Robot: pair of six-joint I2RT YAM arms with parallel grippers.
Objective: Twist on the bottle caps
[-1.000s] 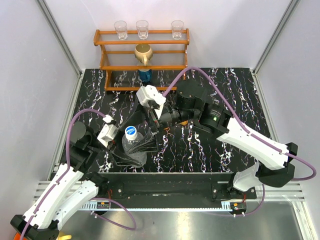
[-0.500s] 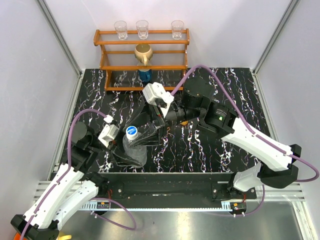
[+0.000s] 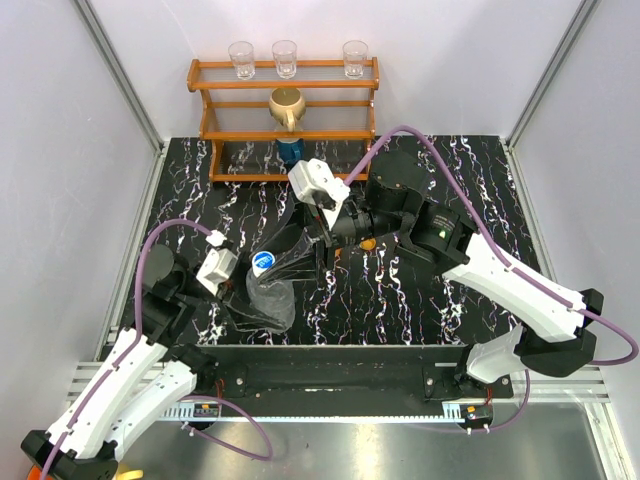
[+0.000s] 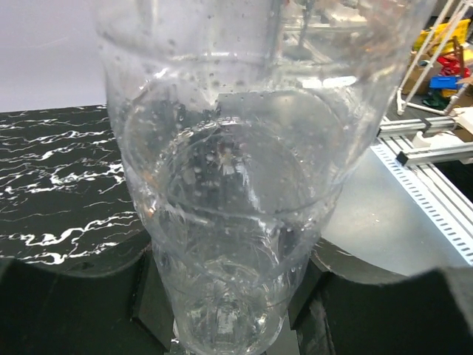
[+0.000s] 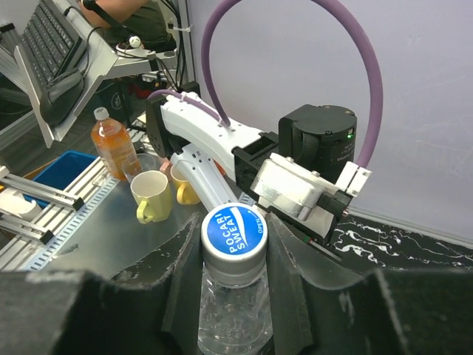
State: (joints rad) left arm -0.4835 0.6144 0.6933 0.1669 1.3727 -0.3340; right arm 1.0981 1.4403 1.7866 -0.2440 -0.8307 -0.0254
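A clear bottle (image 3: 264, 296) stands upright near the table's front left and fills the left wrist view (image 4: 236, 185). My left gripper (image 3: 243, 297) (image 4: 229, 296) is shut on the bottle's lower body, with one jaw pressed on each side. The cap (image 3: 263, 263) (image 5: 235, 235), pale-rimmed with a blue printed top, sits on the bottle's neck. My right gripper (image 3: 272, 264) (image 5: 235, 255) reaches in from the right and is shut on the cap, both fingers touching its sides. A small orange thing (image 3: 368, 242) peeks out beneath the right arm; what it is cannot be told.
A wooden shelf (image 3: 230, 134) stands at the back with three clear glasses (image 3: 285, 57) on top, a gold pot (image 3: 287, 105) and a dark blue container (image 3: 290, 150) below. Grey walls close both sides. Beyond the table edge the right wrist view shows yellow mugs (image 5: 150, 196).
My right gripper has stayed at the bottle's top and is shut on the cap. The left gripper and the bottle have stayed put.
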